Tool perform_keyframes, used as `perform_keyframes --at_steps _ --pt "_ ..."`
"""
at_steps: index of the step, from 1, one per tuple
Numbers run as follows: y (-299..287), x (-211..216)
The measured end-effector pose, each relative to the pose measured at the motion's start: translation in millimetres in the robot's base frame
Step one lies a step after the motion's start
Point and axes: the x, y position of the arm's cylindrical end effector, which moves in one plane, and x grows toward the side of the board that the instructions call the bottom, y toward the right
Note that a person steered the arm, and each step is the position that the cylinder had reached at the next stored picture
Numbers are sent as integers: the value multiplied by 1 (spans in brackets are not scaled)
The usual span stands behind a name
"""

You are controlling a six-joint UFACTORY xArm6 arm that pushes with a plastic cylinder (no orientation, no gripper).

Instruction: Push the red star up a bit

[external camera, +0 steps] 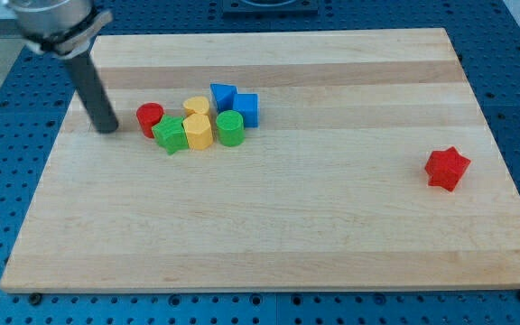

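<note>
Camera view: my tip (107, 128) holds nothing, being a bare rod, just at nine o'clock of the red cylinder (150, 117). The red star (447, 169) sits alone at three o'clock, untouched. Approach step: I must cross and get below it

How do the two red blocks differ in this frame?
The red star has a pointed outline; the red cylinder is round. The red star sits alone at the view's right; the red cylinder touches the cluster beside the green star. My tip is just left of the cylinder, far from the star.
</note>
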Motion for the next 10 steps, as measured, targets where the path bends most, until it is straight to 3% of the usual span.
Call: perform_keyframes --at_steps 1,4,5,7,8,9,10 --pt "29 69" --pt "295 81" --pt "359 82" --pt "364 96" --pt "407 140" --pt "461 125" --pt "457 91"
